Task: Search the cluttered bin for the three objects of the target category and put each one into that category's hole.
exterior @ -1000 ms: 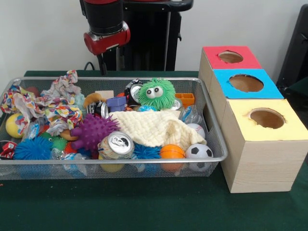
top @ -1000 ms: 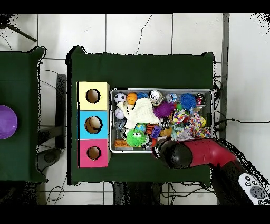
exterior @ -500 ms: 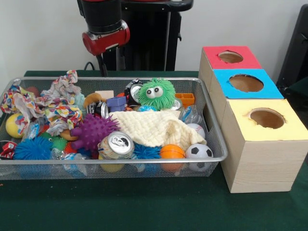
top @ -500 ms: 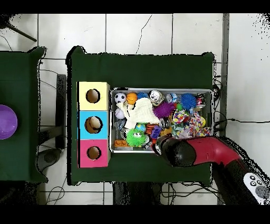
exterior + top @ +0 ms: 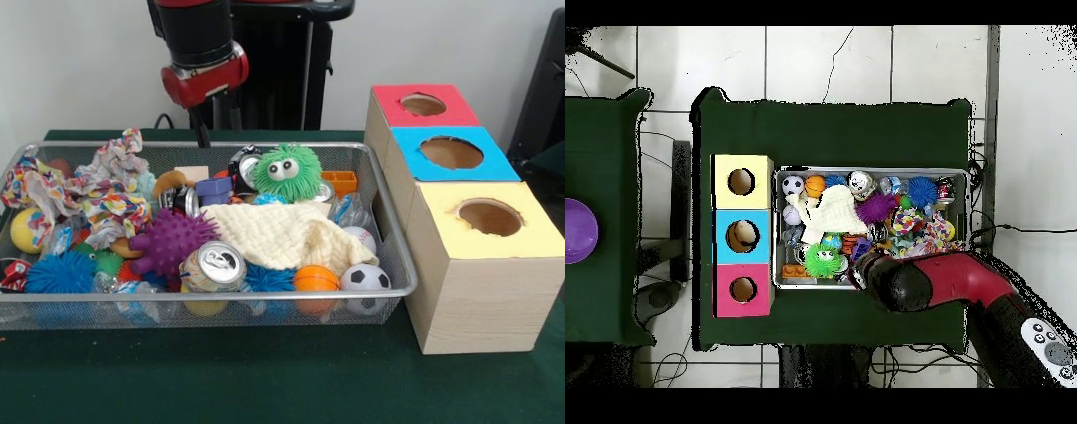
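The wire bin holds a heap of toys and cloths. A green fuzzy toy with eyes sits at its back, and a purple spiky ball and a drink can lie toward the front. A cream cloth covers the middle. A small soccer ball, an orange ball and a baseball lie at the front right. My gripper hangs under the red and black arm end, above the bin's back rim, holding nothing that I can see. From overhead the arm end covers the bin's near edge.
Three boxes with round holes stand beside the bin: red, blue, yellow. A patterned cloth, blue spiky balls and a yellow ball fill the bin's left end. A purple bowl sits on a side table.
The arm end has shifted a little to the right in the front view, along the bin's back rim. Nothing in the bin has moved.
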Controlling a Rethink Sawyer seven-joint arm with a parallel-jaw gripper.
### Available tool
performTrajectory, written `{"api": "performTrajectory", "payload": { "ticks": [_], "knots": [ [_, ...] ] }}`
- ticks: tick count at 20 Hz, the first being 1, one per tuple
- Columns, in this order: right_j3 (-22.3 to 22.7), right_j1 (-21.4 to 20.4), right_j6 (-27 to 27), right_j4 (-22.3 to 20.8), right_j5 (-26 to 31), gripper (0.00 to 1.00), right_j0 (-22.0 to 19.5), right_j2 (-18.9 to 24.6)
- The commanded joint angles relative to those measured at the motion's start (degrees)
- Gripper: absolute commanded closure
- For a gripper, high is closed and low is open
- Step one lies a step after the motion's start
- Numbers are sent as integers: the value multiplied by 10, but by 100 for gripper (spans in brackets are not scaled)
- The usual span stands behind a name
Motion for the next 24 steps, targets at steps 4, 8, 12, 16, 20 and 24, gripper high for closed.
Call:
{"api": "performTrajectory", "payload": {
  "ticks": [4, 8, 12, 16, 20, 24],
  "knots": [
    [-69, 80, -66, -87, -44, 0, 20, 13],
    [-69, 76, -46, -96, -51, 0, 24, 10],
    [-70, 79, -24, -106, -64, 0, 29, 1],
    [-87, 84, -21, -98, -45, 0, 37, -7],
    [-117, 96, -38, -79, -2, 0, 41, -11],
    [-141, 109, -69, -68, 25, 0, 37, -5]
  ]
}}
